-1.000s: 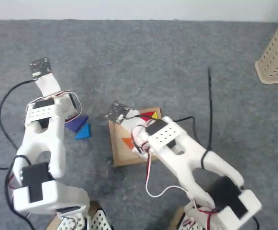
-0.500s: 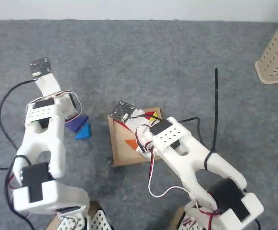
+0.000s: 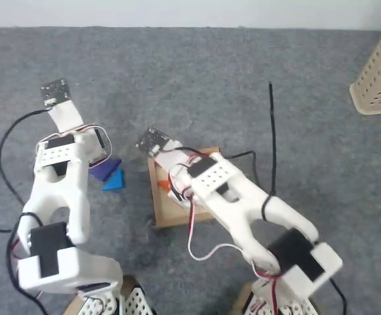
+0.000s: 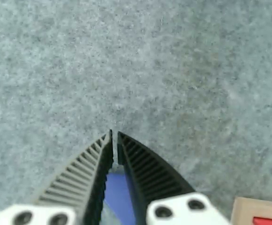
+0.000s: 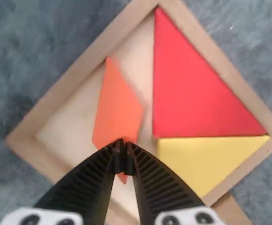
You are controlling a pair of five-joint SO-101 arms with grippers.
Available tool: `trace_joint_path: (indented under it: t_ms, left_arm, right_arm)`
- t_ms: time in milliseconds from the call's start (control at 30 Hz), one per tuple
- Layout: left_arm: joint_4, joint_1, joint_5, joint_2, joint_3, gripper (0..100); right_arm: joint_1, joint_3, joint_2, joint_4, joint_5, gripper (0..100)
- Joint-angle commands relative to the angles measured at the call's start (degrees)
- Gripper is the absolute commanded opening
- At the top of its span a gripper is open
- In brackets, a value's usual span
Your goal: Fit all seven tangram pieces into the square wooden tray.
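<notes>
right gripper (image 5: 121, 143) closed, tips on the orange piece (image 5: 119, 110) inside the wooden tray (image 5: 56, 101); left gripper (image 4: 113, 136) closed, empty.

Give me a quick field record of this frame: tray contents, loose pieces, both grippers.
tray: wooden tray, partly filled
in tray: red triangle, yellow triangle, orange piece
loose: blue piece and purple piece on the carpet, outside the tray
left gripper: fingers shut, above carpet
right gripper: fingers shut, tips at orange piece

Grey carpet (image 3: 210, 79); beige perforated basket (image 3: 380, 72), perhaps plastic, far corner.
</notes>
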Motion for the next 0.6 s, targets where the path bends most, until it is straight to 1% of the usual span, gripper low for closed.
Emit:
trace_joint_path:
  t_ms: [0, 167, 300, 500, 567]
  left_arm:
    - [-1.41, -0.35, 0.35, -2.81, -1.89, 1]
    - [-1.41, -0.35, 0.35, -2.73, -1.89, 1]
    - [-1.41, -0.44, 0.35, -2.73, -1.89, 1]
    - [-1.49, -0.18, 0.35, -2.73, -1.98, 1]
    - [-1.49, -0.18, 0.35, -2.73, -1.98, 1]
  right_arm:
    - [-1.27, -7.12, 2.33, 1.01, -2.29, 0.6]
    - [-3.56, -12.48, 7.6, 1.01, -2.37, 0.6]
    - [-3.74, -15.65, 10.15, 1.01, -2.46, 0.6]
    - [-3.74, -16.0, 9.1, 1.01, -2.81, 0.6]
    - [-3.47, -15.82, 7.25, 1.19, -5.36, 0.9]
